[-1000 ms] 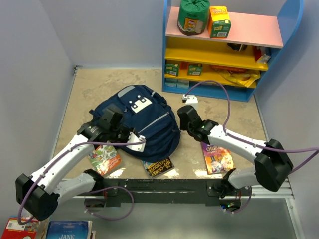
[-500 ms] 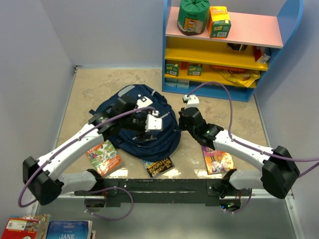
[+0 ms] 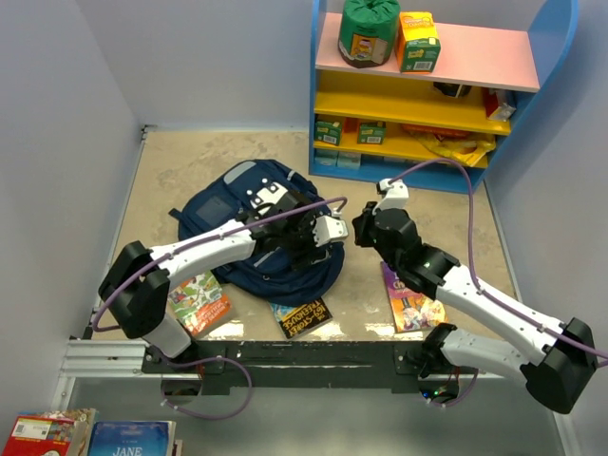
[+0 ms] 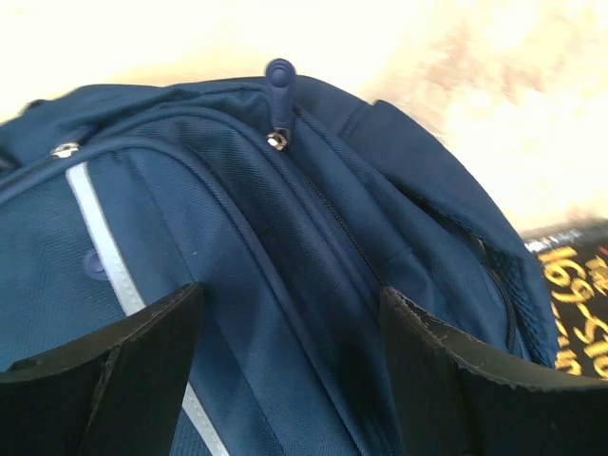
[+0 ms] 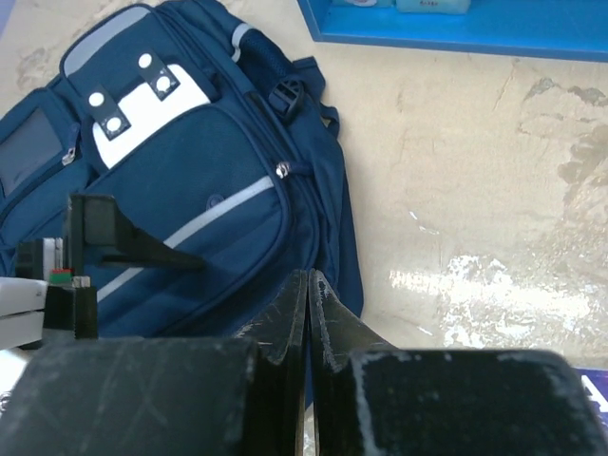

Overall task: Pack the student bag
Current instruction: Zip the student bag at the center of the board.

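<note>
The student bag (image 3: 228, 204) is a navy backpack lying flat in the middle of the floor, white patch up. My left gripper (image 3: 290, 249) hovers over its lower right part, open. In the left wrist view the two black fingers (image 4: 142, 370) stand wide apart over the bag's fabric (image 4: 285, 247), holding nothing, and a zipper pull (image 4: 278, 81) lies ahead. My right gripper (image 3: 359, 228) sits just off the bag's right edge. In its wrist view the right gripper (image 5: 309, 304) is shut and empty, with the bag (image 5: 190, 190) to its left.
A colourful book (image 3: 199, 302) lies left of the bag, a black book (image 3: 299, 316) by its near edge, and a purple book (image 3: 410, 299) under the right arm. A blue shelf unit (image 3: 427, 95) with packets stands at the back right. More books (image 3: 128, 439) lie below the arms' rail.
The left gripper has opened and swung right across the bag to its lower right part. The right gripper has risen a little, still shut.
</note>
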